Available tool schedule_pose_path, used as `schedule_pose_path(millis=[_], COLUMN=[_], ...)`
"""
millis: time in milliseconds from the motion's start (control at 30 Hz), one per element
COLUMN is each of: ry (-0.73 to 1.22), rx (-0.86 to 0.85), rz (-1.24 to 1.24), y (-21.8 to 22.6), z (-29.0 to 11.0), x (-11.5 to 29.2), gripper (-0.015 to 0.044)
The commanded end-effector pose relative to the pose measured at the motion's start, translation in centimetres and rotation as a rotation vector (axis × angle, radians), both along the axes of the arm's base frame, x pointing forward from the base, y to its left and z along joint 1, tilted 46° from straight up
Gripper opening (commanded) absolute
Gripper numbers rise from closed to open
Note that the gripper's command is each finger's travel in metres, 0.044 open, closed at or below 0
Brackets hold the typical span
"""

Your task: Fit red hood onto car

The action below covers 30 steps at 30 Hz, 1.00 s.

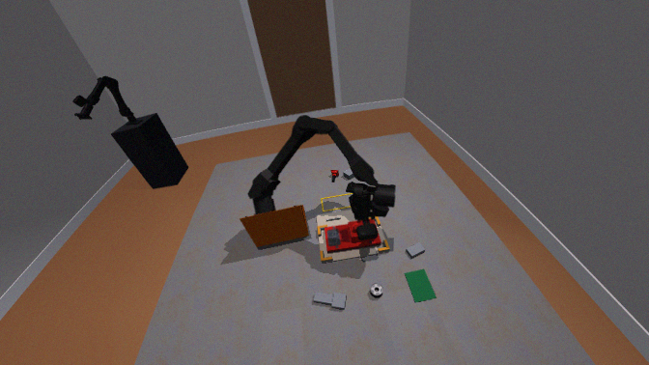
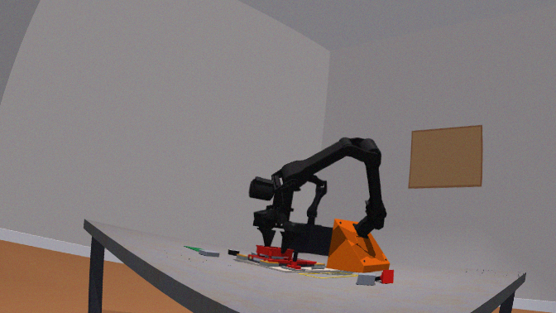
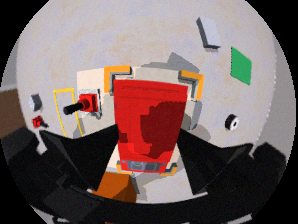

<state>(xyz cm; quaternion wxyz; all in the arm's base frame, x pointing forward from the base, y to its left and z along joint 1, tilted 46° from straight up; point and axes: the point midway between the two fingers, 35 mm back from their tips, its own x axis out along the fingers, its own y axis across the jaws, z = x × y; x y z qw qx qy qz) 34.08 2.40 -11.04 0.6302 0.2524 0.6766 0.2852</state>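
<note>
The red hood (image 2: pixel 265 250) (image 3: pixel 137 95) is between the fingers of my gripper (image 2: pixel 276 249) (image 3: pixel 148 128), which is shut on its two long sides. The hood is over the red chassis (image 1: pixel 330 247) (image 2: pixel 308 262), roughly level and lined up along it. The chassis sits in the cream jig (image 1: pixel 345 256) (image 3: pixel 86 79) with orange corner brackets. In the exterior view the hood is low, at or just above the deck; I cannot tell whether it touches. The engine block, the pegs and the corner holes are hidden under the hood and fingers.
A red piece with a black rod (image 3: pixel 87 103) stands on the jig beside the chassis. An orange wedge (image 1: pixel 277 227) (image 2: pixel 343 257) is at the arm's base. A wheel (image 1: pixel 377 290) (image 3: pixel 232 122), a green sheet (image 1: pixel 420 286) (image 3: pixel 241 66) and grey blocks (image 1: pixel 415 250) (image 3: pixel 207 33) lie around.
</note>
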Motion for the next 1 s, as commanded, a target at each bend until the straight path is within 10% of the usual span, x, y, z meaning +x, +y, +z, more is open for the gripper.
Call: schedule_pose_path(millis=[0, 600, 967], ry=[0.003, -0.001, -0.001], rx=[0.004, 0.000, 0.000], rz=[-0.005, -0.001, -0.001], y=[0.20, 0.39, 0.43], z=[-0.11, -0.38, -0.43], x=[-0.01, -0.07, -0.07], gripper=[0.0000, 0.0000, 0.0289])
